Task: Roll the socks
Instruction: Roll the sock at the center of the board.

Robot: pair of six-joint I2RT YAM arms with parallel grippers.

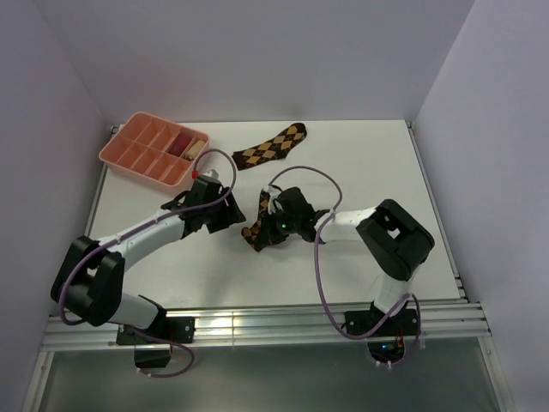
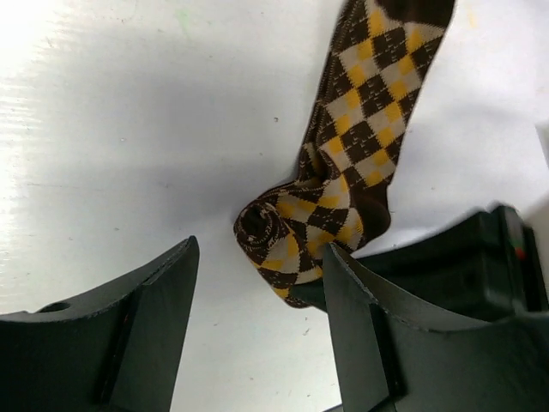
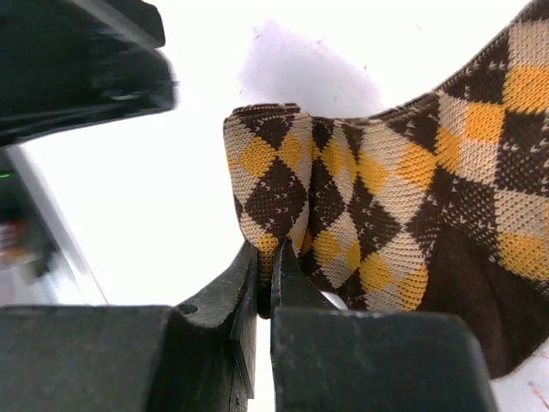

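While the right gripper (image 3: pixel 266 279) is clamping the part-rolled brown-and-orange argyle fabric sock (image 2: pixel 360 120), the left gripper (image 2: pixel 262 249) is gaping, probably needing a regrasp.

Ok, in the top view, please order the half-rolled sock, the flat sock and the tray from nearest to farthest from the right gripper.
1. Half-rolled sock, pinched in the right gripper.
2. Flat sock, farther back, mid-table.
3. Tray, far left corner.
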